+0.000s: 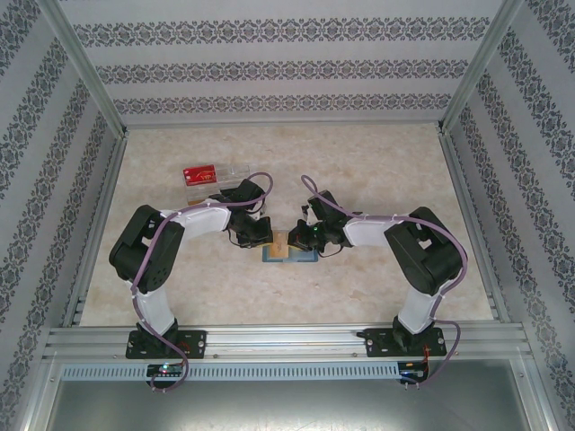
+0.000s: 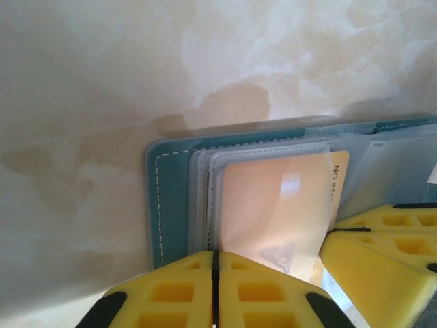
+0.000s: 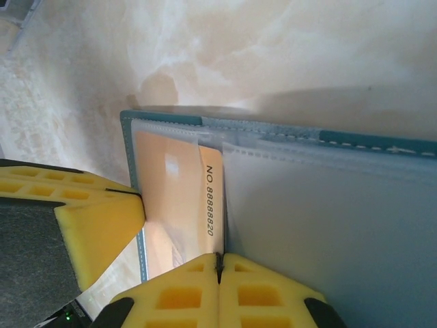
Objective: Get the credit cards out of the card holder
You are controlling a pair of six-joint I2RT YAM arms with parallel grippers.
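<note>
holder: card holder (image 2: 169,205) lies open on table (image 1: 377,171) | card: credit card (image 3: 171,198) in holder's clear sleeve, numbered edge poking out | L: left gripper (image 2: 215,263) fingers pressed together over holder's left end | R: right gripper (image 3: 218,263) fingers pressed together at card's exposed edge, can't tell if card's caught | misc: tray (image 1: 235,172) w/ red card (image 1: 199,173) beyond holder, to the left

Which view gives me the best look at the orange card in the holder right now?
Right wrist: the card is close, partly out of its sleeve, number readable. Left wrist shows the card mostly behind the clear sleeve, with glare. In the top view it is a small tan patch.
</note>
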